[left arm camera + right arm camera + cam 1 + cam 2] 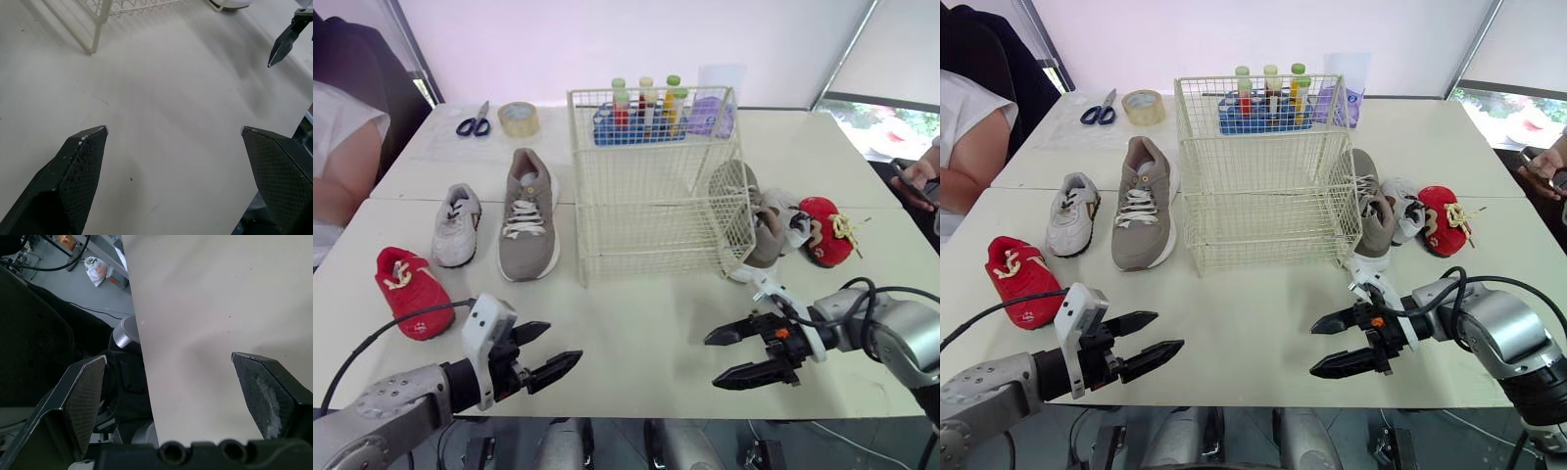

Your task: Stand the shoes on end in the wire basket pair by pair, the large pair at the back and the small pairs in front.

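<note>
A cream wire basket [646,181] stands empty in the middle of a pale table [636,323]. On its left, well apart from each other, lie three single shoes. A large grey-brown sneaker [529,217] lies just beside the basket, long axis running front to back, toe towards the robot. A small grey-and-white sneaker [456,227] lies parallel to it, pointing the same way. A small red shoe [412,292] with cream laces sits nearest the front edge, toe angled towards the robot and slightly rightward. On the basket's right the three mates crowd together, touching. The second large sneaker [1372,217] rests against the basket's side, lengthwise front to back. Next come a small white-and-grey shoe [1402,211] and a red shoe [1445,220]; which way these two point cannot be told. Behind the basket stand a blue rack of bottles [641,116], a roll of tape [519,118] and blue-handled scissors [475,123]. A person's white-sleeved arm [337,157] shows at the left edge, another hand [920,176] at the right. The left gripper [564,343] and right gripper [711,362] hover over bare table near the front, each with fingers spread wide and holding nothing.
</note>
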Motion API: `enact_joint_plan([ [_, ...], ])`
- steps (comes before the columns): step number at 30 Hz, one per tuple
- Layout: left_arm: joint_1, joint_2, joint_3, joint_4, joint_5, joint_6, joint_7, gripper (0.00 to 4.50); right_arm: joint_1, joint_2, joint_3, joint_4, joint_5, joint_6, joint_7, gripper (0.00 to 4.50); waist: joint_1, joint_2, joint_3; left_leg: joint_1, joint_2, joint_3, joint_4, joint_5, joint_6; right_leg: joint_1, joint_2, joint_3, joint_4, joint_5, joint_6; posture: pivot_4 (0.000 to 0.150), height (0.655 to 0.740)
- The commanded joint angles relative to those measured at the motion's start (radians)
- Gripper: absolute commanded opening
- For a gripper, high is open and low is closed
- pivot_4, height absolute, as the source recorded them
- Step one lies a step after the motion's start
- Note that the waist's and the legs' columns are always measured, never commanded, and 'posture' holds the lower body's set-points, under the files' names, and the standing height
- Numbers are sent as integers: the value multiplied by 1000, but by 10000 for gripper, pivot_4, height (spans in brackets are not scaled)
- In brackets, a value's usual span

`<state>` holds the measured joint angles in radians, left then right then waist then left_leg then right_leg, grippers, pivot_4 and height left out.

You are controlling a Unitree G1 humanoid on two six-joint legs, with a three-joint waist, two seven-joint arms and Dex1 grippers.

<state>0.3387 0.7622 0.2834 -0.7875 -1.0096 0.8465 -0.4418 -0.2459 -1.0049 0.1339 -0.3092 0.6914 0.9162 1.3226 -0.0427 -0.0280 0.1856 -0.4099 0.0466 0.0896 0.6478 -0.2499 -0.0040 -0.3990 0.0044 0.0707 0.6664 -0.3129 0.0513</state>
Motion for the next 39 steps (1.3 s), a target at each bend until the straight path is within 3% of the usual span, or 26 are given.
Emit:
enact_joint_plan([
  [1, -13, -1, -12, -8, 23, -18, -8, 44806, -3, -6, -32, -27, 13, -6, -4, 45000, 0, 0, 0, 0, 0, 0, 0, 0, 0, 0, 0, 0, 0, 0, 0, 1500, 7400],
  [18, -72, 6, -8, 15, -17, -13, -47, 44806, -55, 22, -33, 7, -1, -25, -48, 45000, -1, 0, 0, 0, 0, -1, 1, 0, 0, 1, 0, -1, 0, 2, 3, 1500, 7400],
  [25, -120, 26, -15, 64, 16, -10, -65, 44806, -74, -71, -80, -28, -31, -52, -33, 45000, 3, 0, 0, 0, 0, -1, 1, 0, 0, 1, 0, -1, 0, 2, 3, 1500, 7400],
  [31, -188, 208, 89, 90, -28, 16, -233, 44806, -379, -179, -103, 63, -39, -74, 81, 45000, -4, 1, 1, 1, 1, 0, 2, 0, 0, 0, 0, -1, 1, 1, -1, 1500, 7400],
  [35, -310, 317, 162, 111, -112, 48, -297, 44806, -620, -144, 23, 231, -187, -201, 179, 45000, -1, 1, 1, 1, 2, 0, 0, 0, -1, -3, 0, -4, 0, 2, -3, 1500, 7400],
  [39, -400, 354, 158, 99, -147, 56, -301, 44806, -764, -76, 183, 405, -341, -367, 284, 45000, -2, 1, 1, -1, 2, 4, 0, 0, 0, -4, -2, -3, 0, 2, -3, 1500, 7400],
])
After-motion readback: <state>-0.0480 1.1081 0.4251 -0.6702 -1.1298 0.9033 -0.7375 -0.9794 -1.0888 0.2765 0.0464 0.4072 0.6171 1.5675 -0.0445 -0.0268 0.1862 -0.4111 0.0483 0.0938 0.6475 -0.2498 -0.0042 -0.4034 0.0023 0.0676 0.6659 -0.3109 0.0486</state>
